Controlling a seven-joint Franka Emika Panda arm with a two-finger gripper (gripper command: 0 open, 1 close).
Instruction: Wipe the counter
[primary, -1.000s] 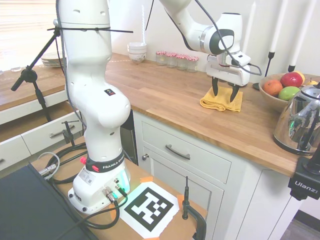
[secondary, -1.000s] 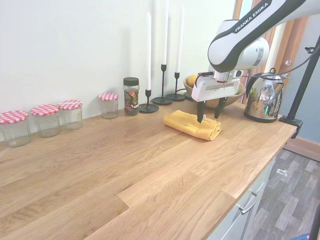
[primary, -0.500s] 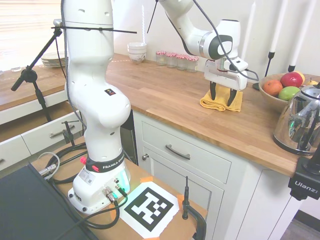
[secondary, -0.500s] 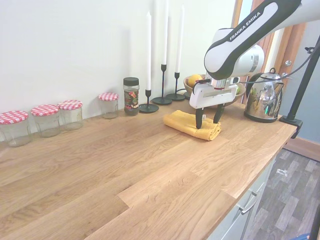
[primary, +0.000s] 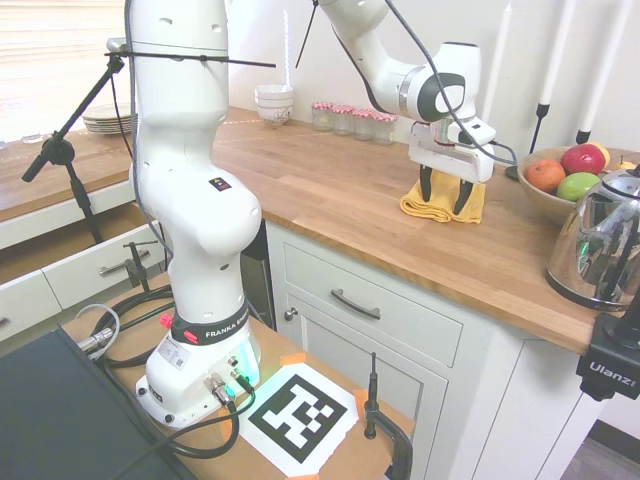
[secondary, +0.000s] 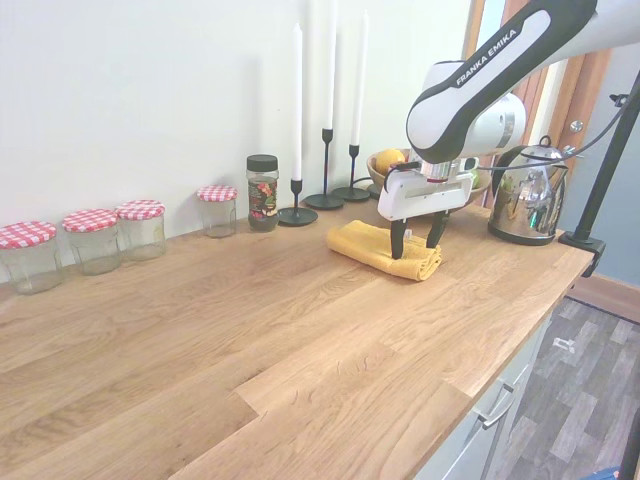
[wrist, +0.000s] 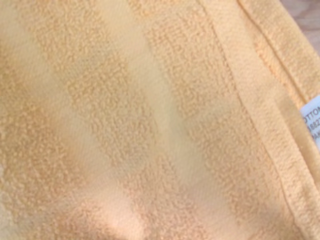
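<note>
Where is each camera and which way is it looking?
First exterior view: sits by the arm's base, looks along the counter toward the fruit bowl and kettle; shows the arm's base, forearm and the open end effector.
Second exterior view: sits across the counter, facing the wall with jars and candles; shows only forearm and end effector.
Wrist view: sits on the wrist, looking straight down at the yellow towel; no robot parts show.
All three share the towel.

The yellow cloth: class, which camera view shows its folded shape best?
The second exterior view: the whole yellow cloth lies folded on the counter, with the open claw at it. The first exterior view shows it smaller, partly behind the claw. The wrist view shows only close weave.
</note>
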